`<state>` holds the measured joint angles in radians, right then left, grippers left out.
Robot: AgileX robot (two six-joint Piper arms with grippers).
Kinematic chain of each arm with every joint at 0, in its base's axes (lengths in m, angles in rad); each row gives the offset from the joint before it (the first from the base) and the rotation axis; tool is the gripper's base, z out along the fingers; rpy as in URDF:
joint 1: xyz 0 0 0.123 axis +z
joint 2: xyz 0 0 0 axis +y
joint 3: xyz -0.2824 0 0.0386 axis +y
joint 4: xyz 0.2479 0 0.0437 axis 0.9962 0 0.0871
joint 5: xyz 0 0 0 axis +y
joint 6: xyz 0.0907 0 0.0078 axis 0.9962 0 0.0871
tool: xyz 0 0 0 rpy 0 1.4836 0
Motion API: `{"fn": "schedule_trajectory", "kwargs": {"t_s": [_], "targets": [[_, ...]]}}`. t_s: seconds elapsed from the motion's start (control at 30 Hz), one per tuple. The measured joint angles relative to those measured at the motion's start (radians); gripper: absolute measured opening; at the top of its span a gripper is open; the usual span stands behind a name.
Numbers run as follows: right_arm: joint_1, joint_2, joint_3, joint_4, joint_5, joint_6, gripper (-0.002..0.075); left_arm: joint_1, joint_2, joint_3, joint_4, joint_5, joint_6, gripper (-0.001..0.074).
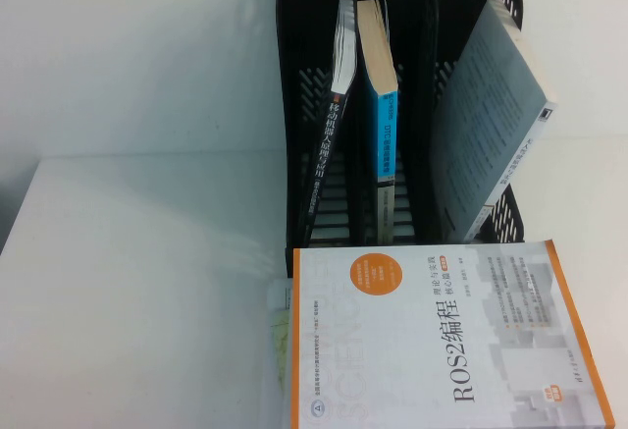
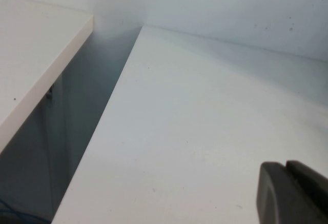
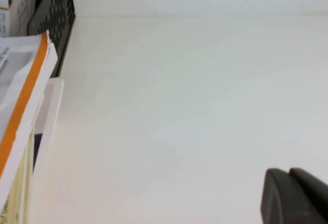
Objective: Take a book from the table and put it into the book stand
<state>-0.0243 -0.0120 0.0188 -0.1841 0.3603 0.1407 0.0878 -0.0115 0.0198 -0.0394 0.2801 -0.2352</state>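
A white and orange book titled ROS2 (image 1: 442, 336) lies flat on top of a stack at the table's front, just before the black book stand (image 1: 294, 134). The stand holds three upright books: a black-spined one (image 1: 329, 144), a blue one (image 1: 381, 105) and a grey one (image 1: 491, 115) leaning in the right slot. The ROS2 book's edge (image 3: 23, 106) and the stand (image 3: 56, 8) show in the right wrist view. My left gripper (image 2: 287, 196) is shut and empty over bare table. My right gripper (image 3: 289, 198) is shut and empty, off to the right of the book stack. Neither arm shows in the high view.
A second book or sheet (image 1: 280, 321) peeks from under the ROS2 book at its left side. The white table (image 1: 137, 282) ends at its left edge beside a gap (image 2: 77, 131) and another white surface (image 2: 31, 49).
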Motion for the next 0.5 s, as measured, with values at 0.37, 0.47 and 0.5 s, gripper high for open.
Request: {"fn": "schedule_trajectory", "kwargs": {"t_s": [0.37, 0.47, 0.5], "targets": [[0.0, 0.0, 0.01, 0.006, -0.131, 0.0, -0.0003, 0.0, 0.0, 0.001, -0.052, -0.13, -0.005, -0.0004], [0.0, 0.0, 0.01, 0.006, -0.284, 0.0, -0.0003, 0.0, 0.0, 0.001, -0.134, -0.272, -0.012, -0.0004], [0.0, 0.0, 0.01, 0.006, -0.345, 0.0, -0.0003, 0.0, 0.0, 0.001, -0.162, -0.336, -0.022, -0.0004]]}}
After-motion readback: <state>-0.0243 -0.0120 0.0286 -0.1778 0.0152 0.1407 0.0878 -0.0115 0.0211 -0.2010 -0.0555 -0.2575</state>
